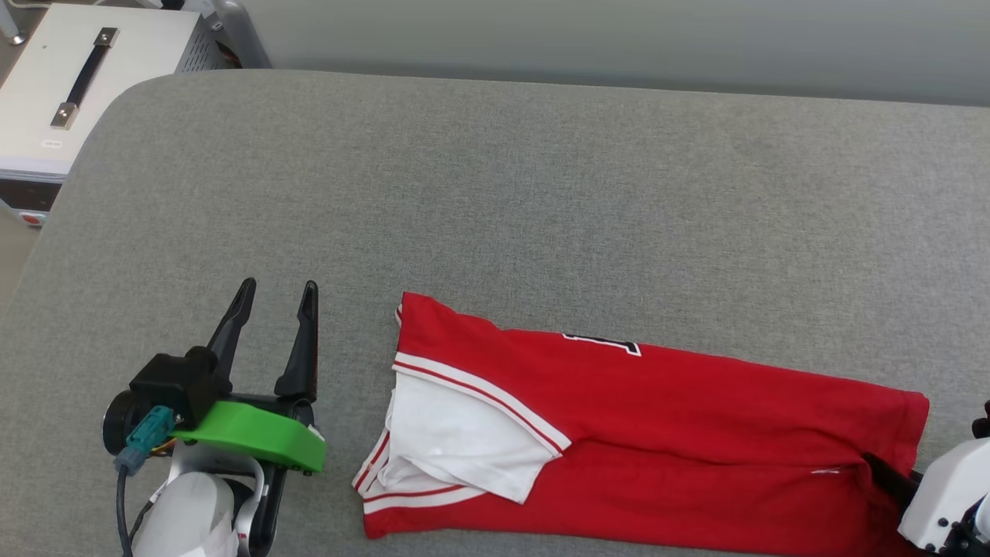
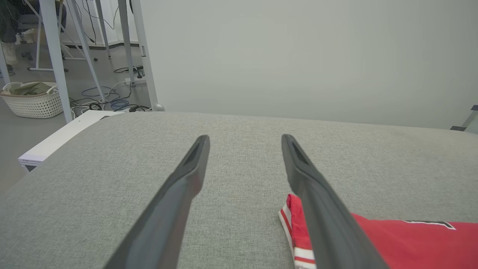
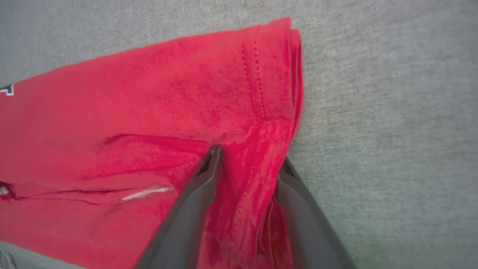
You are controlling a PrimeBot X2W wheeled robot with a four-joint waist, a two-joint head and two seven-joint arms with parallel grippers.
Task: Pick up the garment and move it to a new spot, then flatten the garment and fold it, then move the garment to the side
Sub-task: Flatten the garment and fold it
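The garment (image 1: 657, 433) is a red jersey T-shirt with a white sleeve and striped trim. It lies folded into a long band across the near part of the grey table (image 1: 495, 193). In the right wrist view, my right gripper (image 3: 250, 155) stands at the hem end of the garment (image 3: 149, 93), and a raised ridge of red fabric lies between its two closing fingers. One of its dark fingers (image 1: 885, 473) shows at the shirt's right end. My left gripper (image 1: 278, 285) stands open to the left of the collar end, empty, and the shirt's edge (image 2: 410, 239) lies beside its right finger.
A white cabinet (image 1: 77, 85) with a black handle stands off the table's far left corner. A pale wall runs behind the table. On the floor to the left are a white laundry basket (image 2: 33, 101), metal table legs and cables.
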